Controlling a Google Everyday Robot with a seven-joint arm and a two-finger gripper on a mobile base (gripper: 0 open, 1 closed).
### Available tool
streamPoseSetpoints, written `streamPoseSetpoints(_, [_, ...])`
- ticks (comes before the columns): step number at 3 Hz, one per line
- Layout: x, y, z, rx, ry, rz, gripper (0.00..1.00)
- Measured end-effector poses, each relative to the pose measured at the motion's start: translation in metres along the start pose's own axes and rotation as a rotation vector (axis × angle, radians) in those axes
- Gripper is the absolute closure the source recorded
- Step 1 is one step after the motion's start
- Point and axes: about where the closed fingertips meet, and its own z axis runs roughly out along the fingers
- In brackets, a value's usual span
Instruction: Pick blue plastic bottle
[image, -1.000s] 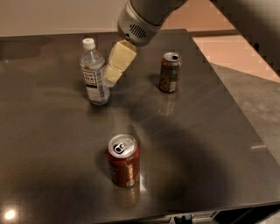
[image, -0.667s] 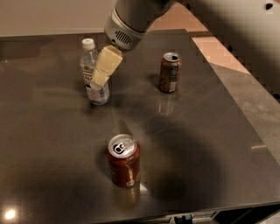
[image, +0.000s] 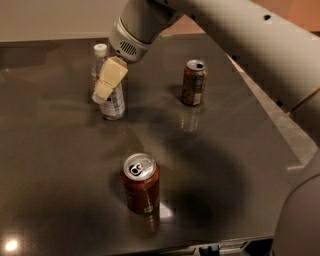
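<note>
The blue plastic bottle, clear with a white cap and a white-and-blue label, stands upright at the back left of the dark table. My gripper, cream-coloured, hangs from the grey arm that comes in from the upper right. It sits right in front of the bottle's upper body and covers its middle. The cap shows above it and the lower label below it. I cannot tell whether it touches the bottle.
A reddish-brown can stands at the back right of the bottle. A second open can stands in the front middle. The table's right edge runs diagonally under my arm.
My gripper has moved left and down, from beside the bottle's right side to directly in front of its upper body. The bottle and both cans have not moved.
</note>
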Motion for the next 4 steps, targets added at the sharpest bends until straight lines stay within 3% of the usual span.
streamPoseSetpoints(1, [-0.003, -0.009, 0.005, -0.009, -0.019, 0.011, 0.16])
streamPoseSetpoints(3, [-0.004, -0.015, -0.007, -0.036, -0.049, 0.013, 0.63])
streamPoseSetpoints(4, [-0.012, -0.009, -0.03, -0.049, -0.06, -0.025, 0.86])
